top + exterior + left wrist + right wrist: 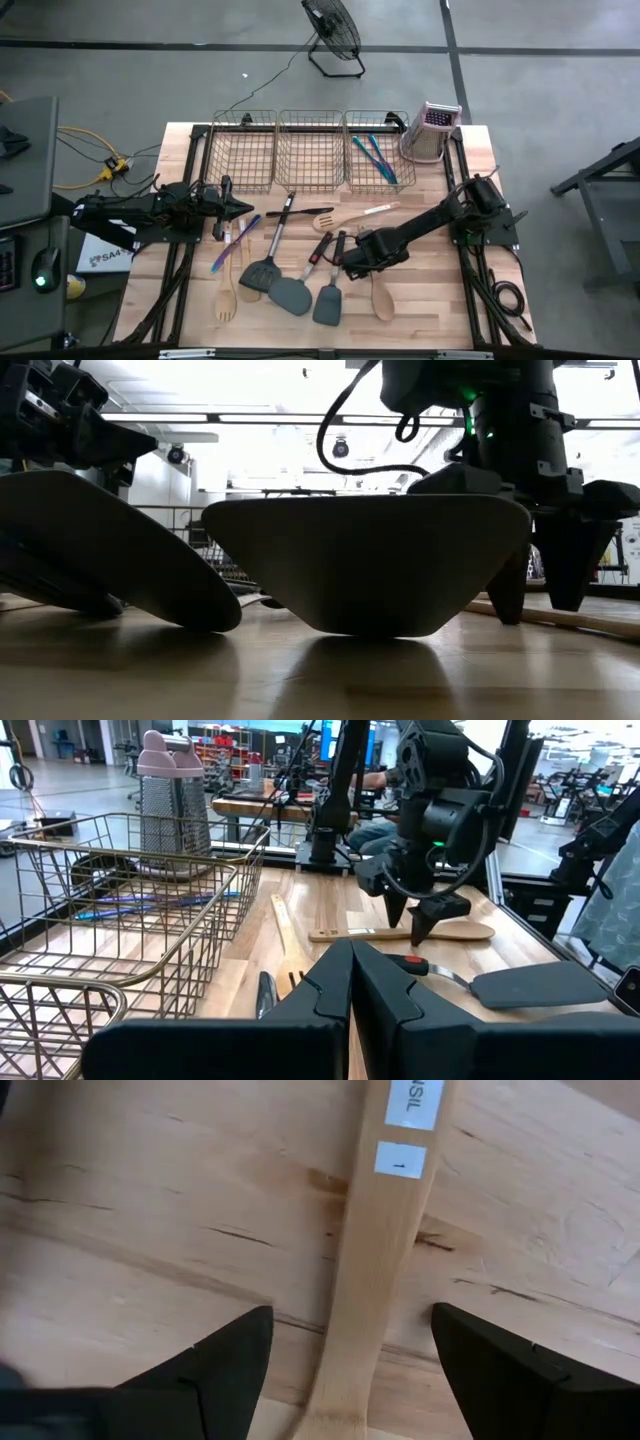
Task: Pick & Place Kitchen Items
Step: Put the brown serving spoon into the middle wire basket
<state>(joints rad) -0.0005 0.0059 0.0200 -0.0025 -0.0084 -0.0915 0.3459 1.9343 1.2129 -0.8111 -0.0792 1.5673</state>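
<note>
**Open fingers over a wooden spoon**

I see my right gripper (345,1370) spread wide, empty, straddling the pale, smooth-grained wooden spoon (375,1250) lying centre-frame on the table (120,1210). My left gripper (232,206), mid-left, is closed, empty.

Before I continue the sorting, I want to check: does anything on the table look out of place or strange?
Nothing looks damaged or spilled. Only the right-hand wire mesh basket holds anything, two slim blue and teal utensils; the dark grey spatulas and pale wooden spoons lie loose on the table. The open right gripper straddles a wooden handle.
</note>
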